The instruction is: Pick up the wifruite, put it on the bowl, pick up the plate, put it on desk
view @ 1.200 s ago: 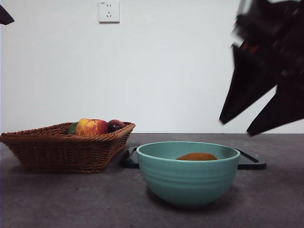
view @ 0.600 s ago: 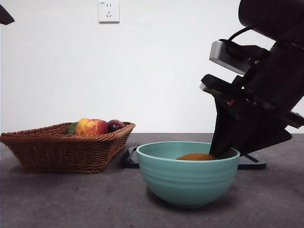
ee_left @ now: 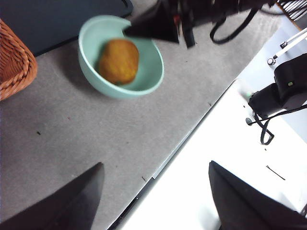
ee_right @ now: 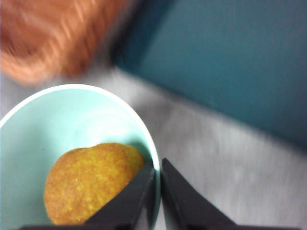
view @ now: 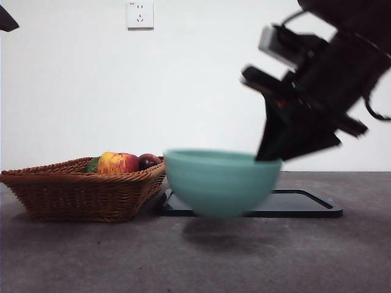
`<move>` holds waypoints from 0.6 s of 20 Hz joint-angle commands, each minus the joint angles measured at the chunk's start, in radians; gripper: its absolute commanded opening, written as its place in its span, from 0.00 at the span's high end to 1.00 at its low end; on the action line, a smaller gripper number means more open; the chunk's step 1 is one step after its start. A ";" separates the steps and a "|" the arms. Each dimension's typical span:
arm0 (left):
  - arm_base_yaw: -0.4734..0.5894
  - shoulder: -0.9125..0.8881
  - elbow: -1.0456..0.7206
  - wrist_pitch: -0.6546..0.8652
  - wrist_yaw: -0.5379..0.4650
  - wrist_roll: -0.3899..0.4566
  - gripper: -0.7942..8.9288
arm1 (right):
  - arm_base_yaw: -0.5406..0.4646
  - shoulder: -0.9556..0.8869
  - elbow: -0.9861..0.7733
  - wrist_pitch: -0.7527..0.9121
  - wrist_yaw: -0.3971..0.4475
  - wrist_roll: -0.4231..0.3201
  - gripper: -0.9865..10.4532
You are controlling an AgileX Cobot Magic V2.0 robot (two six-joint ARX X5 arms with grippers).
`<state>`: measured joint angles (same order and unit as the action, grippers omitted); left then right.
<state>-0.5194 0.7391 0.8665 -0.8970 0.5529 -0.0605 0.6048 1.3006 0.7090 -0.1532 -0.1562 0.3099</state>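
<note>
Right gripper (ee_right: 156, 191) pinched tight on the bowl (view: 217, 182) rim, bowl aloft just in front of the black tray (view: 293, 204), fruit (ee_right: 91, 184) inside; best kept level, moved slowly; left gripper (ee_left: 153, 201) spread wide, holding nothing.

My right gripper (ee_right: 157, 191) pinches bowl (view: 217, 182) rim; bowl's off the desk (view: 91, 256), fruit (ee_right: 91, 182) in it (tray (view: 299, 204) behind, basket (view: 79, 192) to left).
</note>
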 commanded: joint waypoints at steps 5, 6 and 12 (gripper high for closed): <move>-0.005 0.005 0.008 0.004 0.005 0.023 0.56 | -0.090 0.083 0.173 -0.028 0.008 -0.083 0.90; -0.005 0.005 0.008 0.002 0.005 0.023 0.56 | -0.109 0.116 0.205 -0.031 0.008 -0.093 0.90; -0.005 0.005 0.008 -0.001 0.005 0.023 0.56 | -0.193 0.335 0.360 -0.016 0.006 -0.138 0.90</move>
<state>-0.5194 0.7391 0.8665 -0.9020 0.5529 -0.0494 0.4046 1.6279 1.0531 -0.1818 -0.1524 0.1829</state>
